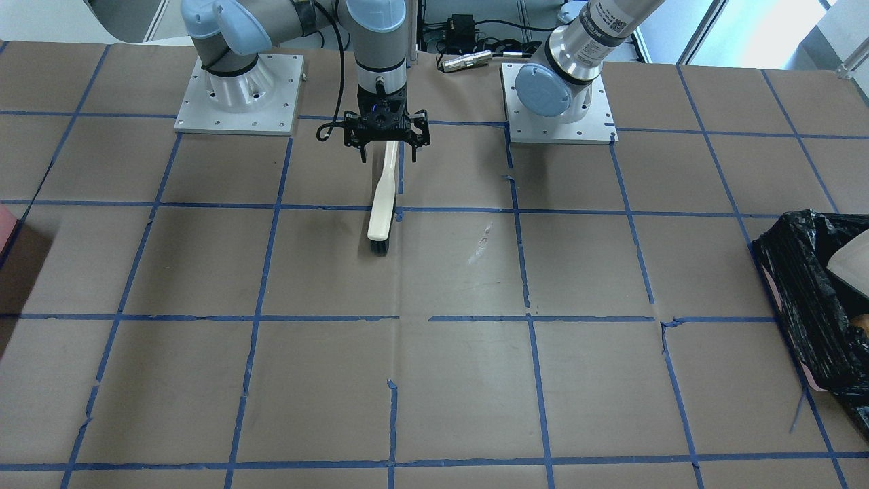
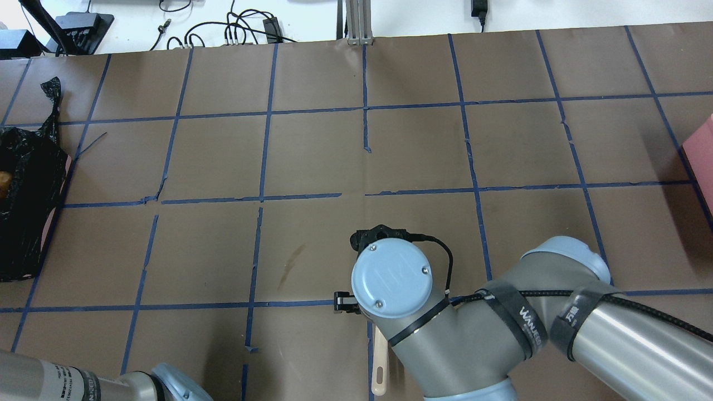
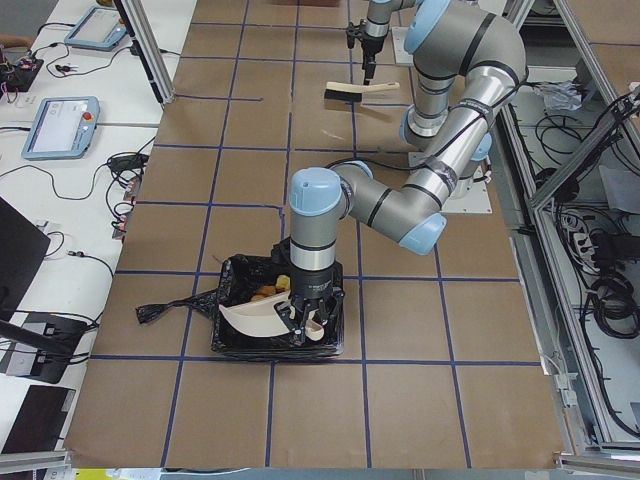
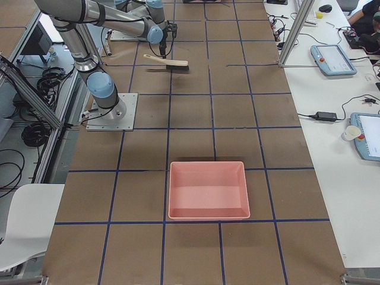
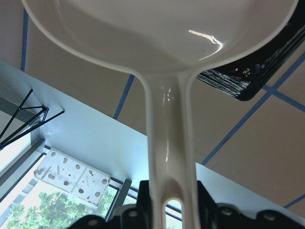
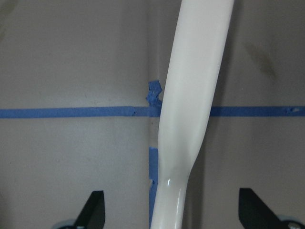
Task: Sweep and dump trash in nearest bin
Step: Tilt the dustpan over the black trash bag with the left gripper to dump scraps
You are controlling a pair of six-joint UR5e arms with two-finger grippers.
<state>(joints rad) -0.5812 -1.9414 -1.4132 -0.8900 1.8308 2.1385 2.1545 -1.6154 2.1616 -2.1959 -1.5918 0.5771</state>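
My left gripper (image 3: pixel 300 322) is shut on the handle of a cream dustpan (image 5: pixel 162 33), held tilted over the black-bag bin (image 3: pixel 228 340). Golden-brown trash pieces (image 3: pixel 268 293) lie inside the bin; one also shows in the overhead view (image 2: pixel 4 184). I cannot make out the other pieces. The bin also shows in the front view (image 1: pixel 801 299). My right gripper (image 1: pixel 387 141) is open and hovers over the handle of a cream brush (image 1: pixel 380 210) lying flat on the table. In the right wrist view its fingers (image 6: pixel 93 212) stand wide of the handle (image 6: pixel 190 109).
An unlined pink tub (image 4: pixel 208 190) stands at the table end on my right, also in the overhead view (image 2: pixel 701 150). The brown table (image 1: pixel 475 380) has a blue tape grid. The arm bases (image 1: pixel 237 95) stand at the robot side.
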